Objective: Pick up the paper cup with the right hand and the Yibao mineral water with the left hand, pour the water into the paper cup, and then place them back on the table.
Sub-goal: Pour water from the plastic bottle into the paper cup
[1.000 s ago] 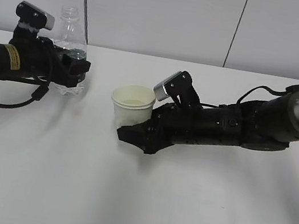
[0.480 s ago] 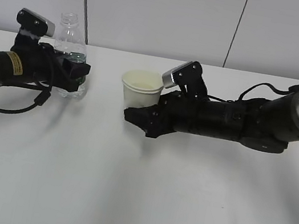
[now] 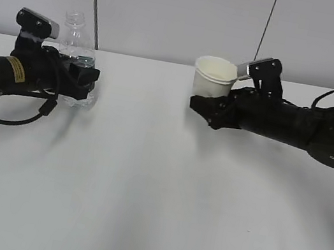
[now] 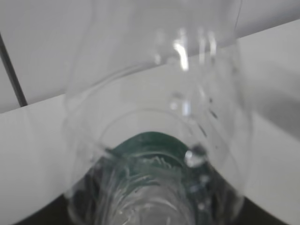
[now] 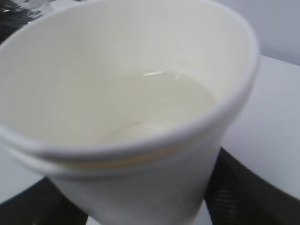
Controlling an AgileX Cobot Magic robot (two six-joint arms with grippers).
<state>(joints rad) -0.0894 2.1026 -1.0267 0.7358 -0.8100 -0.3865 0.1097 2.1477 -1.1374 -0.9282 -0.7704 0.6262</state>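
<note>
exterior view: left hand [image 3: 84, 81] grips bottle [image 3: 77, 44]; right hand [image 3: 212, 107] grips paper cup [image 3: 213, 77].

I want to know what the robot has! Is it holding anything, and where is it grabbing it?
Left fingers grip the clear plastic bottle around its lower body; right fingers grip the cream-white paper cup near its base.

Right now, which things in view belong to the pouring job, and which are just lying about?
Job:
- cup, holding water, in right gripper
- bottle, gripped by left gripper
- table

Lying about:
- nothing; only the wall behind
</note>
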